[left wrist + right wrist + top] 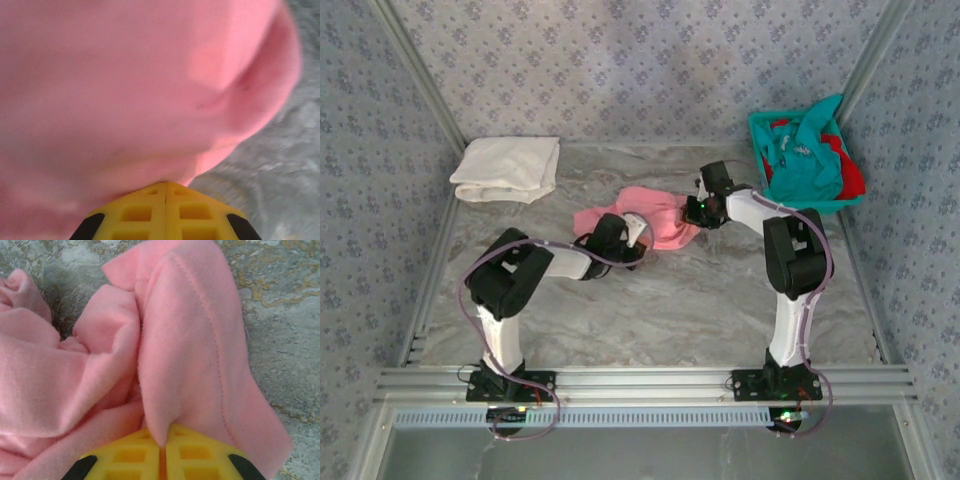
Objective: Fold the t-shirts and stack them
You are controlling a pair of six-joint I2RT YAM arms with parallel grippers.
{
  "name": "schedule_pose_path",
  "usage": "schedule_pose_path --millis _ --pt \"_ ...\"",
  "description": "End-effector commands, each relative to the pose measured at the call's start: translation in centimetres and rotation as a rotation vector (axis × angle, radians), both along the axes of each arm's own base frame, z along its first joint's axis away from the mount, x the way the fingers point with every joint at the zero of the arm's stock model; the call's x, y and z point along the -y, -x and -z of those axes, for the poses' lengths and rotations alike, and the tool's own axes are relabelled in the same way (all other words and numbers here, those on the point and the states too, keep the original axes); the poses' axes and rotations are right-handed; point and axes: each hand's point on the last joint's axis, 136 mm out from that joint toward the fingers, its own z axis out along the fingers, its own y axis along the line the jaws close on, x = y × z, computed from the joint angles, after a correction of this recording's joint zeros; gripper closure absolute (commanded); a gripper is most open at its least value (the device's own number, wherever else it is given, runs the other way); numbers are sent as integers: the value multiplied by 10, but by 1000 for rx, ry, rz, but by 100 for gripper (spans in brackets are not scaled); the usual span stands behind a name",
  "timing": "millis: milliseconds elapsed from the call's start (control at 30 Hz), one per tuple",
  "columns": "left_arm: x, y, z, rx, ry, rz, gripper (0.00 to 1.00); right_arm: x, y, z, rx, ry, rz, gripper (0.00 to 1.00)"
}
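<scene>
A salmon pink t-shirt (658, 212) lies crumpled in the middle of the table, with a gripper at each end. My left gripper (634, 238) sits at its near left edge. Its yellow jaws (165, 184) are pressed together, with the pink cloth (125, 90) bunched at their tip and hanging close to the camera. My right gripper (704, 209) is at the shirt's right end, shut (164, 438) on a pinched fold of the pink cloth (190, 340). A cream-white t-shirt (507, 168) lies folded at the back left.
A teal mesh basket (758, 126) stands at the back right, with a teal shirt (806, 155) and a red one (851, 181) spilling over its rim. Marbled grey table (700, 300) stretches between the arms. Patterned walls close in on three sides.
</scene>
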Motion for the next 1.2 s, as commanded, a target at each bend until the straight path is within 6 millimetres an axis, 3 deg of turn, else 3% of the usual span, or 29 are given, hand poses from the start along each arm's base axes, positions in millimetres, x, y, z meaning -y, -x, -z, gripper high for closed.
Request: schedule_pose_path --millis 0,67,200,300,367,433,533,633,700,767,867,933,1000,1100,1167 --pt "-17 -6 -50 120 22 -66 100 -5 5 -32 56 -49 -26 95" --pt "-26 -3 -75 168 27 -84 100 -8 9 -57 96 -67 -42 100" --pt "-44 6 -121 270 63 -112 100 -14 18 -102 174 -110 -76 100" --pt "-43 12 -136 286 79 -65 100 -13 25 -121 210 -133 -66 100" --pt "-36 13 -129 255 52 -29 97 -10 26 -121 190 -180 -24 100" --pt "-27 15 -116 229 35 12 64 -9 24 -118 173 -240 25 95" --pt "-5 22 -95 215 28 87 54 3 22 -99 133 -189 98 95" --pt "19 27 -72 193 -11 156 49 14 14 -94 117 -236 178 100" --pt "34 25 -61 162 -12 179 39 17 16 -84 88 -265 201 100" --pt "51 24 -57 150 5 209 37 10 15 -91 100 -285 183 100" --pt "68 15 -44 176 -2 213 22 -2 20 -102 111 -303 151 100" --pt "74 3 -29 162 -27 190 22 -7 19 -117 140 -352 157 100" --pt "72 -9 -19 169 -58 140 28 -8 21 -127 156 -378 162 100" --pt "60 -21 -10 193 -99 70 55 -8 27 -142 175 -396 157 100" --pt "49 -25 -12 205 -118 29 88 -5 29 -149 196 -380 157 100"
